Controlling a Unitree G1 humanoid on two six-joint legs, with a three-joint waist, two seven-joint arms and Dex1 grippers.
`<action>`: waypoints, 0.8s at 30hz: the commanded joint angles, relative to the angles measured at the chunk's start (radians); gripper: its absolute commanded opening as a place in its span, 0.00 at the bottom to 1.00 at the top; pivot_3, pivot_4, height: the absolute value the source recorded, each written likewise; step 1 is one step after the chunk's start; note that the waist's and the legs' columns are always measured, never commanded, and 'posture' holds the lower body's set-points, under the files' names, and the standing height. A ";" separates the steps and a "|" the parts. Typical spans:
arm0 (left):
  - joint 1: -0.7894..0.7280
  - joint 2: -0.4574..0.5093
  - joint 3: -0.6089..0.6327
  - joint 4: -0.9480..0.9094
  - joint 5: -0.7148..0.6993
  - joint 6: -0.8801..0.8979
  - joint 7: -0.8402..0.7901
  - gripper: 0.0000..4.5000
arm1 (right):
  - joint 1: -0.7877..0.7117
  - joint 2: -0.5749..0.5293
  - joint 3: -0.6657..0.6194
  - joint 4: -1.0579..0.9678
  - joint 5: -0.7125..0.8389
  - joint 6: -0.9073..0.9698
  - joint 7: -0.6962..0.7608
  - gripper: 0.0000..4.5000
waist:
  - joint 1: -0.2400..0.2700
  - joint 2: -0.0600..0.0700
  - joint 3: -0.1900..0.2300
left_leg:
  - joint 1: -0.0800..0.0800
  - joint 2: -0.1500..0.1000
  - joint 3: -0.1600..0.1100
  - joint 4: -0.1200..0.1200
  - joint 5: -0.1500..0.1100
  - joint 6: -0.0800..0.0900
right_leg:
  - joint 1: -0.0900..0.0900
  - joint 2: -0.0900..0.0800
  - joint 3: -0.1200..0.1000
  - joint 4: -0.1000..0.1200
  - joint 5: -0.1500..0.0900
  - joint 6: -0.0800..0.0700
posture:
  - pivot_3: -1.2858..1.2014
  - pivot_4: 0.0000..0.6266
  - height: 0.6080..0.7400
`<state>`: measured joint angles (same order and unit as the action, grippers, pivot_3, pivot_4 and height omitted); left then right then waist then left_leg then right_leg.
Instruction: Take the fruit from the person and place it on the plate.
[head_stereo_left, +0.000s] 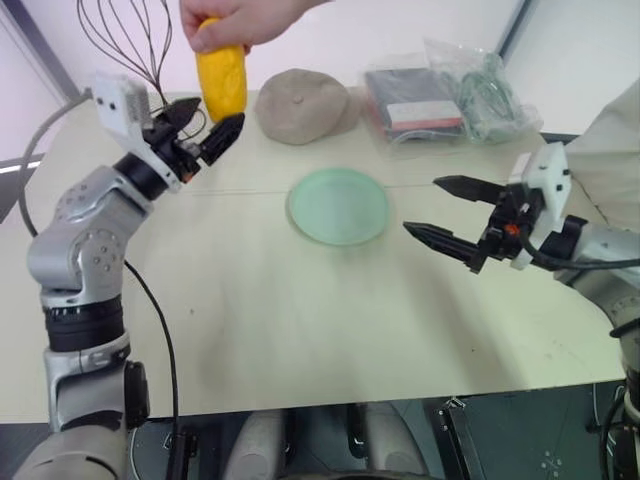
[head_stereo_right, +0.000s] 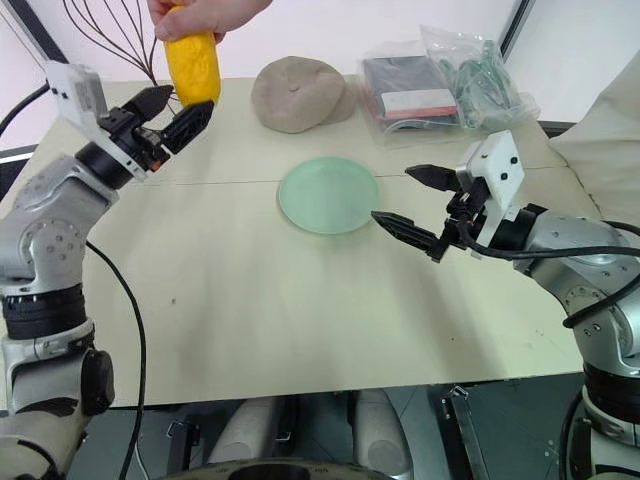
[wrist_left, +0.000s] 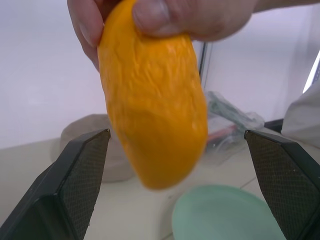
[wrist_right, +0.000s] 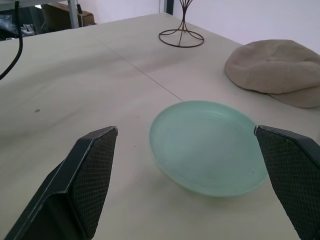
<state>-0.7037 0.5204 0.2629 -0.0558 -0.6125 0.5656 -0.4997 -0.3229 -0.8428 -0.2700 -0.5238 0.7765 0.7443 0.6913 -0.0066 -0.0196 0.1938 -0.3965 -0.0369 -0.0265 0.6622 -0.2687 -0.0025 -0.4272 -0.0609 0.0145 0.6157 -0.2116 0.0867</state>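
The person's hand (head_stereo_left: 240, 20) holds the fruit (head_stereo_left: 221, 80) just ahead of the wide-open left gripper (head_stereo_left: 205, 125), so grabbing it and filling the empty plate (head_stereo_left: 338, 205) are left.

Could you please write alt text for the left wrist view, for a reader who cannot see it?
A person's hand holds a yellow-orange mango by its top, hanging just ahead of the open black fingers of the left gripper, which do not touch it. Behind lie a pale green plate, a beige cap and clear bags.
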 joint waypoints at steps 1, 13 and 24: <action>-0.053 -0.013 -0.013 0.048 0.043 -0.071 -0.008 1.00 | 0.002 0.003 -0.019 -0.013 -0.007 -0.033 0.007 1.00 | 0.000 0.000 0.000 | 0.000 0.000 0.000 0.000 0.000 0.000 | 0.000 0.000 0.000 0.000 0.000 0.000 | 0.52 0.24 1.00; -0.148 -0.052 -0.041 0.181 0.115 -0.189 -0.032 1.00 | 0.033 0.002 -0.036 -0.023 -0.018 -0.056 0.002 1.00 | 0.000 0.000 0.000 | 0.000 0.000 0.000 0.000 0.000 0.000 | 0.000 -0.001 0.000 0.000 0.001 0.001 | 0.52 0.24 1.00; -0.167 -0.056 -0.030 0.204 0.127 -0.209 -0.028 0.62 | 0.029 0.005 -0.026 -0.021 -0.035 -0.068 -0.002 1.00 | 0.002 0.000 0.000 | 0.000 0.000 0.000 0.001 0.000 0.000 | 0.000 -0.001 0.000 0.000 0.001 0.002 | 0.52 0.24 1.00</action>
<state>-0.8370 0.4583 0.2147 0.1640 -0.4867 0.3813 -0.5269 -0.2843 -0.8415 -0.2756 -0.5238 0.7460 0.6996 0.6921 -0.0050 -0.0198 0.1939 -0.3967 -0.0372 -0.0266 0.6627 -0.2687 -0.0025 -0.4272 -0.0617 0.0148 0.6158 -0.2103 0.0888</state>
